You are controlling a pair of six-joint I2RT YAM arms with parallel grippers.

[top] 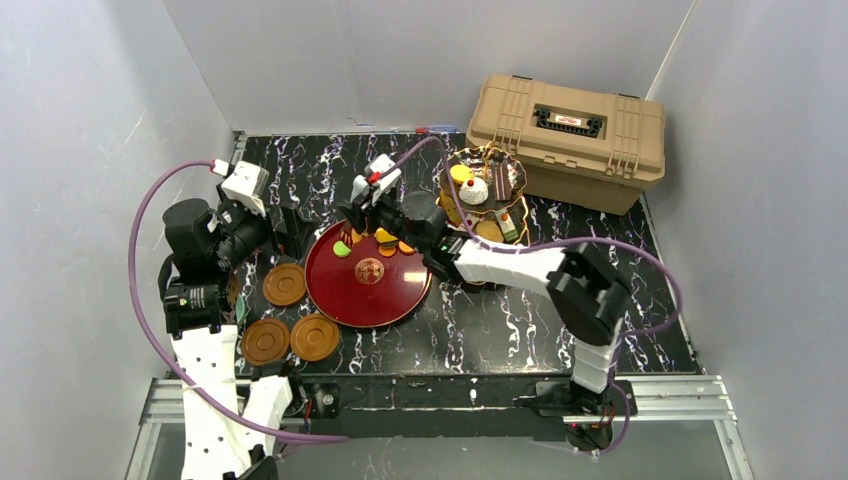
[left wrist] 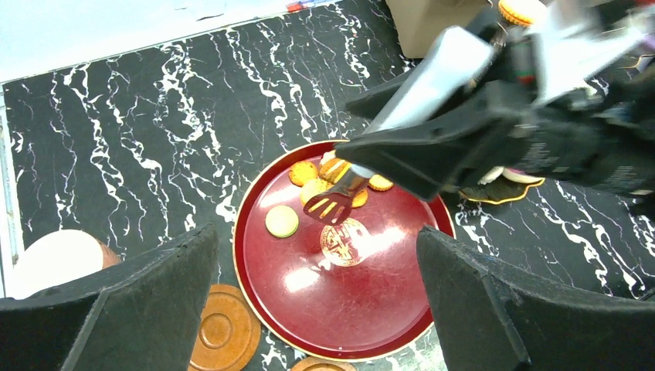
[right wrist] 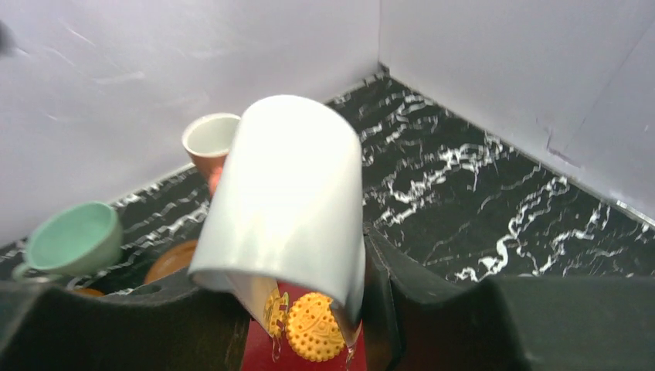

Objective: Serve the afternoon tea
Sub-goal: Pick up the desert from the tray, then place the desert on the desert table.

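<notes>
My right gripper [right wrist: 287,267] is shut on the metal tongs [right wrist: 290,185] and holds them over the far side of the red tray [top: 372,300]. A yellow biscuit [right wrist: 313,328] shows between the tong blades. In the left wrist view the slotted tong tip [left wrist: 330,205] hangs over a cluster of orange biscuits [left wrist: 303,171], beside a green pastry [left wrist: 282,221]. My left gripper [left wrist: 315,236] is open to the left of the tray with nothing in it. The three-tier stand [top: 485,190] carries several cakes. A pinkish cup [right wrist: 210,141] and a teal cup [right wrist: 73,239] stand at the left.
Three brown saucers [top: 285,284] [top: 265,341] [top: 315,337] lie left of and in front of the tray. A tan plastic case [top: 570,135] stands at the back right behind the stand. Grey walls close in the table on three sides.
</notes>
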